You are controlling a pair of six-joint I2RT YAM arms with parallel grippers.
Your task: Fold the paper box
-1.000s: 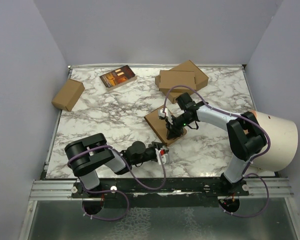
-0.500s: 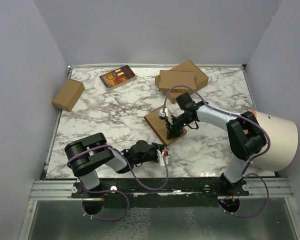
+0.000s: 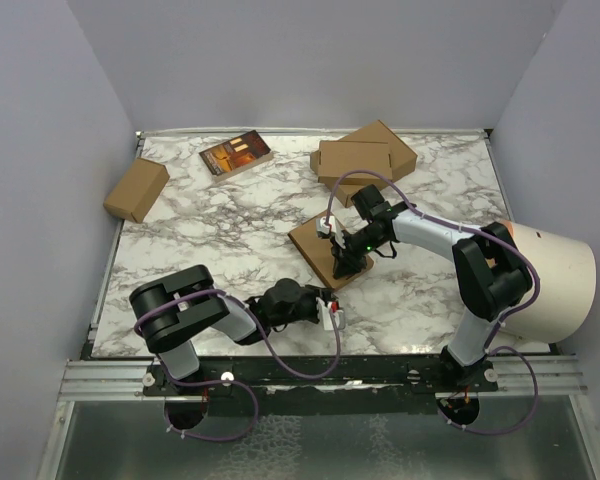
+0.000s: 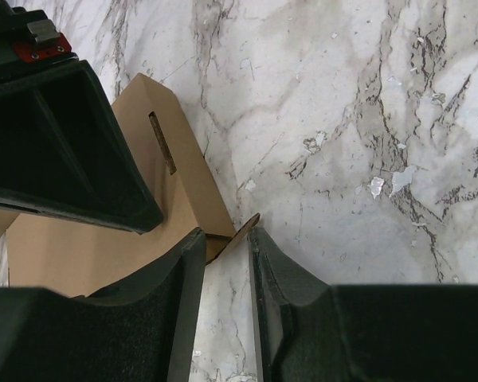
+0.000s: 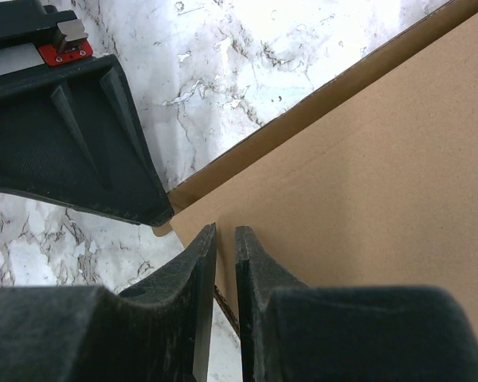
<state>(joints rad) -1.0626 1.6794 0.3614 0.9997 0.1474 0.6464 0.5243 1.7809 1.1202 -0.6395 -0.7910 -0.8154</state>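
Two narrowly parted fingers (image 4: pixel 179 294) of the left gripper (image 4: pixel 225 240) are flanking the lifted tip of a small corner flap (image 4: pixel 243 227), with marble showing in the gap and no pinch made yet. That flap is sticking out from the near corner of the paper box (image 3: pixel 310 240), which is lying flat near the middle of the marble table (image 3: pixel 200 240), a slit (image 4: pixel 163 143) showing in its panel. Farther in, the right gripper (image 5: pixel 225 237) is sitting low over the box's broad panel, its jaws drawn almost together. Whether a cardboard edge is caught in that thin slot cannot be told. Doing this step well probably means sliding the left fingers further over the flap before squeezing. That would take it close to its crease rather than by the tip. The flap could then be turned up along the fold while the right arm is pinning the panel, so the sheet is neither skidding nor tearing. Finished boxes (image 3: pixel 360 158) are sitting stacked at the far edge.
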